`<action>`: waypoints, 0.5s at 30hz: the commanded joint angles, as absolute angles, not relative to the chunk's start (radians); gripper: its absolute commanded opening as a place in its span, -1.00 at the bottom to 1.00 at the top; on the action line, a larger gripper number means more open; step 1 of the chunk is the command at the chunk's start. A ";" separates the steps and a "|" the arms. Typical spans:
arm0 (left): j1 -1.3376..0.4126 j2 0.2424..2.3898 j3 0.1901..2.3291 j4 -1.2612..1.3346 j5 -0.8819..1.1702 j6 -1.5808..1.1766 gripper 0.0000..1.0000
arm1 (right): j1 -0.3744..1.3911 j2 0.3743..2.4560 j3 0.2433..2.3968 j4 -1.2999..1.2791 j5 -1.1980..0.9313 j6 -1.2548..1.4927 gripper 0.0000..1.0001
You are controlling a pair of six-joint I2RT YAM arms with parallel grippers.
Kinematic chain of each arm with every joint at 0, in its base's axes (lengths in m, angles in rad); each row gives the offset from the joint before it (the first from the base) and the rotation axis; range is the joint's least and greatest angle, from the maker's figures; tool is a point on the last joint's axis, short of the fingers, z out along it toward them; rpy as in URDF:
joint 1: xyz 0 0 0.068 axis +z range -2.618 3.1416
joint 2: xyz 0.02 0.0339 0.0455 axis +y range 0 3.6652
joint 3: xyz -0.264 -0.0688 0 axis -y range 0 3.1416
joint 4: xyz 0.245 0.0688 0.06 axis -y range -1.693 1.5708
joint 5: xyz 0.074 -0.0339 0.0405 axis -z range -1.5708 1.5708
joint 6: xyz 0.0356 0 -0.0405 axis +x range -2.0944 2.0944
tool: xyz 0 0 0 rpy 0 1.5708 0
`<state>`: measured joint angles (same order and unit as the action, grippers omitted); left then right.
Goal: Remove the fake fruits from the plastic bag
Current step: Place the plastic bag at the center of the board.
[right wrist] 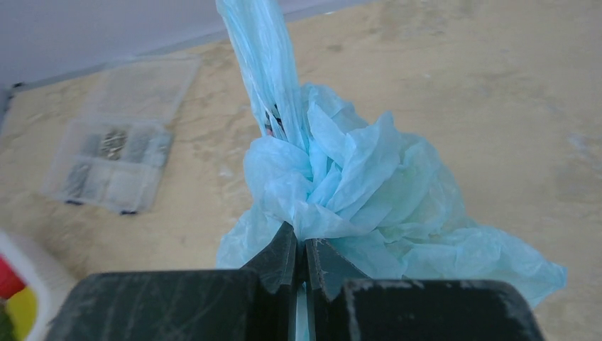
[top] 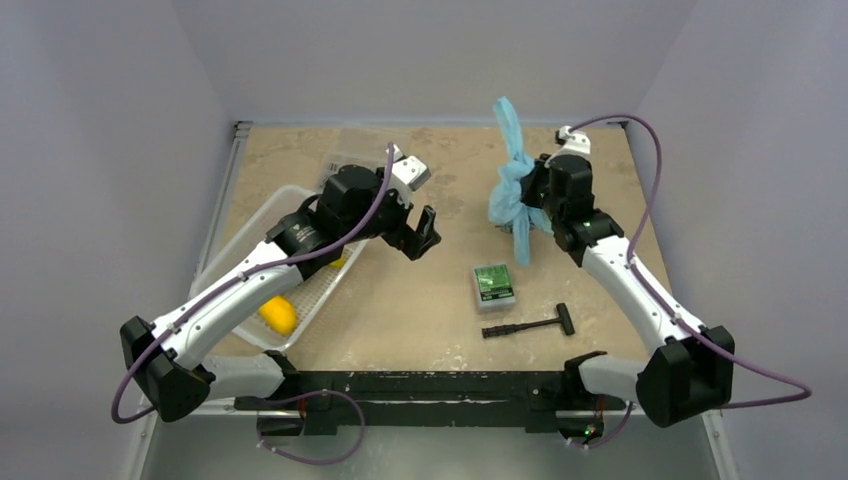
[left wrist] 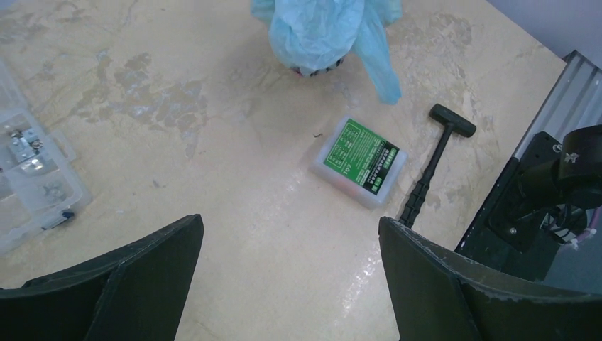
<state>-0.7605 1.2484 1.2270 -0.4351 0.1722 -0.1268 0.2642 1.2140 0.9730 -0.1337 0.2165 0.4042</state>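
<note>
Right gripper (right wrist: 302, 259): clenched, fingers pressed together with barely a sliver between them, pinching a bunched fold of the plastic bag (right wrist: 369, 185). Bag light blue and crinkled, gathered into a wad just beyond the fingertips. One twisted strip standing straight up out of the wad, a loose flap trailing down and to the side. From overhead, held at the far right of the table (top: 400, 320); no telling whether its underside touches the surface. Contents hidden by the folds, apart from a small dark-and-red patch under the bag in the left wrist view, too small to identify.

Left gripper (left wrist: 287, 224): released, fingers spread wide, grasping nothing and touching nothing, poised over bare tabletop left of centre and well apart from the bag.

Between the two arms, nearer the bases: a small green-labelled box (left wrist: 360, 162) lying flat, and just beside it a black T-handled tool (left wrist: 433, 160), the two apart.

Out on the left: a white mesh basket (top: 318, 292) with a yellow fake fruit (top: 278, 314) inside, partly under the left arm. Beyond the basket, a clear compartment box (right wrist: 117, 153) holding small metal parts.
</note>
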 commanded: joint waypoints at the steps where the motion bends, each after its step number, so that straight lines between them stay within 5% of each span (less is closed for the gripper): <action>1: -0.762 1.161 1.229 -0.380 0.085 -0.093 0.87 | 0.373 1.233 1.067 -0.105 0.135 0.495 -1.00; 15: -0.763 1.089 1.199 -0.362 0.061 -0.038 0.88 | 0.761 1.289 0.901 0.101 0.185 0.814 -1.00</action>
